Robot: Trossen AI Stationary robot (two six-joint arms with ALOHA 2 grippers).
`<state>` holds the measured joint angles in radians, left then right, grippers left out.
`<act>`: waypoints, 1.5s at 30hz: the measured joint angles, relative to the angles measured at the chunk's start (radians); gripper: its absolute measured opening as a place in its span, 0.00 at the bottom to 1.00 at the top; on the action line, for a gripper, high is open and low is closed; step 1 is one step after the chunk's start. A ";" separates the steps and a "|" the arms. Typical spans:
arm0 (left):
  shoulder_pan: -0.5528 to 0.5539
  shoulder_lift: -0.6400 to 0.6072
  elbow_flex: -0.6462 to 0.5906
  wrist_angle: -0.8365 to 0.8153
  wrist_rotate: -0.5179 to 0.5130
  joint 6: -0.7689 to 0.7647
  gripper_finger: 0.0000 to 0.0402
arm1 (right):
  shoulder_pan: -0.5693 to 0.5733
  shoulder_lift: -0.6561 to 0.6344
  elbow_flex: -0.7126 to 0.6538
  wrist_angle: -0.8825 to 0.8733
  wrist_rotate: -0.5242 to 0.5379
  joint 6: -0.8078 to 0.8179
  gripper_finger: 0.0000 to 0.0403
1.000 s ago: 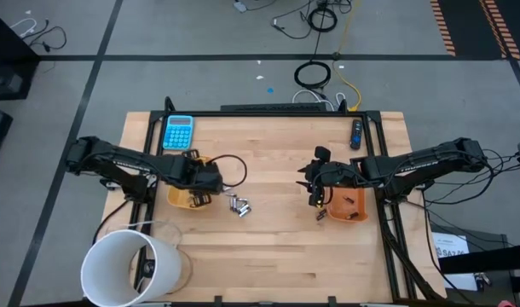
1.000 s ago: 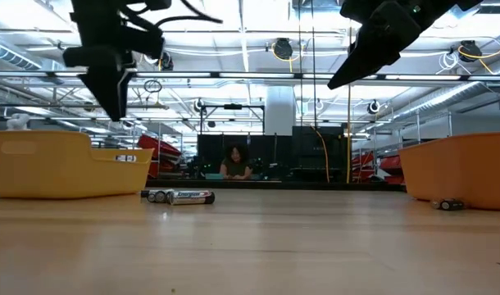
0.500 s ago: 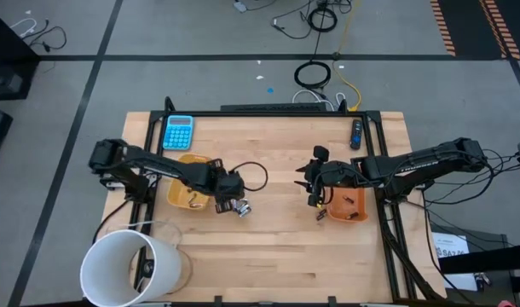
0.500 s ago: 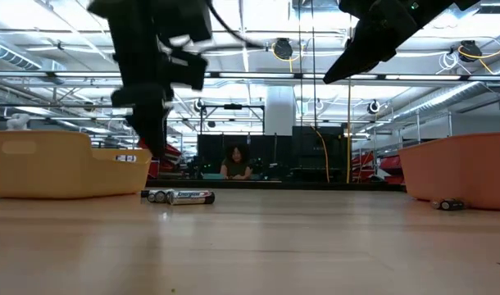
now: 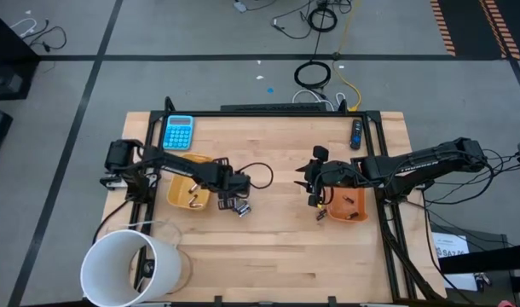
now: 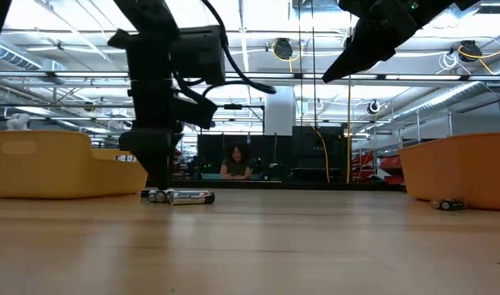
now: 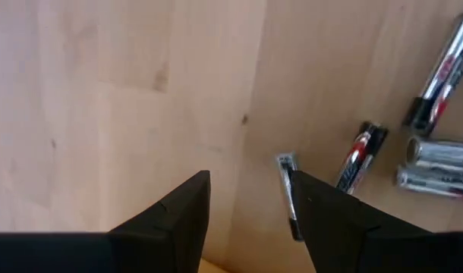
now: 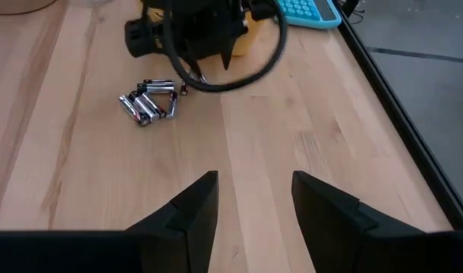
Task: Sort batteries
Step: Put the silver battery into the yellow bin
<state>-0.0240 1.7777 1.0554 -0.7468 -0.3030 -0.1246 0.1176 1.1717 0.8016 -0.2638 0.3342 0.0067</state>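
A cluster of small batteries (image 5: 240, 207) lies flat on the wood just right of the left orange tray (image 5: 176, 198). In the low view the batteries (image 6: 180, 197) lie side by side. My left gripper (image 5: 231, 194) is open and low over the cluster's tray-side edge. In its wrist view, the left gripper (image 7: 250, 201) has one thin battery (image 7: 288, 189) lying beside a finger and the silvery ones (image 7: 435, 153) farther off. My right gripper (image 5: 314, 193) is open and raised by the right orange tray (image 5: 352, 210). Two batteries lie beside that tray.
A blue calculator (image 5: 178, 132) lies at the far left, and a large white cylinder (image 5: 128, 266) stands at the near left corner. A dark remote-like object (image 5: 355, 134) sits at the far right. Bare wood stretches between the trays and along the near edge.
My left gripper has moved from above the left tray toward the table's right and come down to the battery cluster. The right arm has kept still, and the batteries have not shifted.
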 joint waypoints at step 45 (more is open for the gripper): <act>-0.072 -0.062 -0.036 0.055 0.117 0.182 0.48 | 0.002 0.000 0.000 0.005 0.004 0.007 0.40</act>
<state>-0.0959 1.7161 1.0195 -0.6914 -0.1859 0.0578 0.1196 1.1717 0.8017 -0.2592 0.3382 0.0140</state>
